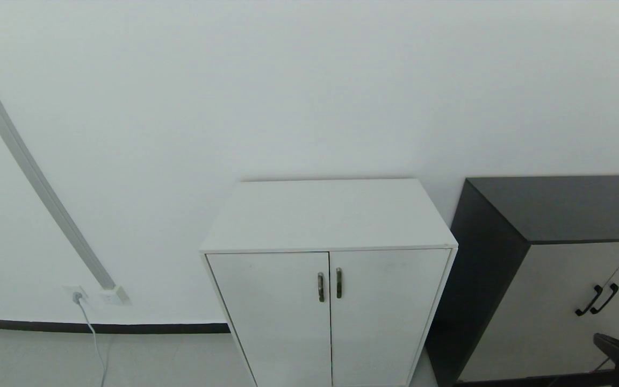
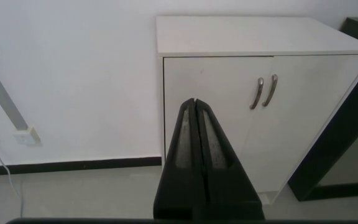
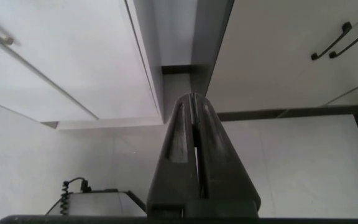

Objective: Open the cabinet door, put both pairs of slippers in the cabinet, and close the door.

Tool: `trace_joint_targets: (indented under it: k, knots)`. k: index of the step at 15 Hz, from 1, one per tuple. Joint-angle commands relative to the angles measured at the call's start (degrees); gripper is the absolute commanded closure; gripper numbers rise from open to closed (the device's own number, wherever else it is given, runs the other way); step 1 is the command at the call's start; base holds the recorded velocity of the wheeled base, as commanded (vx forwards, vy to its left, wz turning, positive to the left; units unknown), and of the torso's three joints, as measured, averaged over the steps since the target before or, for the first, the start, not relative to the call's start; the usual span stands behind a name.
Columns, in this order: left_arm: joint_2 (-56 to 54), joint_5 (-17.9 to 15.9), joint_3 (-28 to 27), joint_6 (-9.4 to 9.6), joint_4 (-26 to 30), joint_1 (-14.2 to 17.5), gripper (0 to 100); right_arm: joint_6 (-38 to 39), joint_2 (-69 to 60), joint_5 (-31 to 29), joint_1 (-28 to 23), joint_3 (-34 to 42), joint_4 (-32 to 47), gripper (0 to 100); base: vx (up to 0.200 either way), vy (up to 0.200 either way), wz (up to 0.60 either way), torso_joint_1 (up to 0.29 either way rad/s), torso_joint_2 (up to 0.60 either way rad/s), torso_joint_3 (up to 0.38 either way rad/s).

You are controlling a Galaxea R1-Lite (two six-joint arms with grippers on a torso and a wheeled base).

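1. The left gripper (image 2: pixel 194 106) is clenched: its fingers (image 2: pixel 182 143) are pressed flat together with nothing between them. It sits in front of the white cabinet (image 1: pixel 325 215), level with the left door (image 1: pixel 277 312) and clear of it.
2. The right gripper (image 3: pixel 195 99) is likewise clenched and empty. It is well above the floor (image 1: pixel 30 360) and points at the narrow gap between the two cabinets.
3. The white cabinet stands at lower centre of the head view, on the floor with its back to the wall (image 1: pixel 309 80). The left door and right door (image 1: pixel 384 306) are both closed. Their two upright metal handles (image 1: pixel 321 286) sit side by side at the meeting edge.
4. The black cabinet (image 1: pixel 556 207) is at lower right, just beside the white one. Its pale doors are shut and carry two dark handles.
5. On the wall at lower left is a socket (image 1: pixel 76 294) with a plug in it, and a grey cable (image 1: pixel 94 338) hangs from it to the floor.
6. A pale conduit (image 1: pixel 30 166) slants down from upper left to a box beside the socket. A dark skirting strip (image 1: pixel 100 327) runs along the wall's foot.
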Motion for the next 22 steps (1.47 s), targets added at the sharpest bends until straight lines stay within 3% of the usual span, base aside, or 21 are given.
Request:
trace_joint_targets:
  k: [1, 11, 22]
  knots:
    - [0.0, 0.0, 0.0, -0.01, 0.0, 0.0, 100, -0.8, -12.3, 1.1, 0.0, -0.1, 7.4, 100, 0.000, 0.000, 0.00, 0.000, 0.00, 0.000]
    - [0.0, -0.1, 0.0, -0.01, 0.0, -0.1, 100, -5.2, -36.3, 9.2, 0.6, -1.2, 35.7, 100, 0.000, 0.000, 0.00, 0.000, 0.00, 0.000]
    - [0.0, -0.2, 0.0, 0.07, 0.0, 0.0, 100, -5.2, -40.7, 10.7, 3.6, 0.0, 43.6, 100, 0.000, 0.000, 0.00, 0.000, 0.00, 0.000]
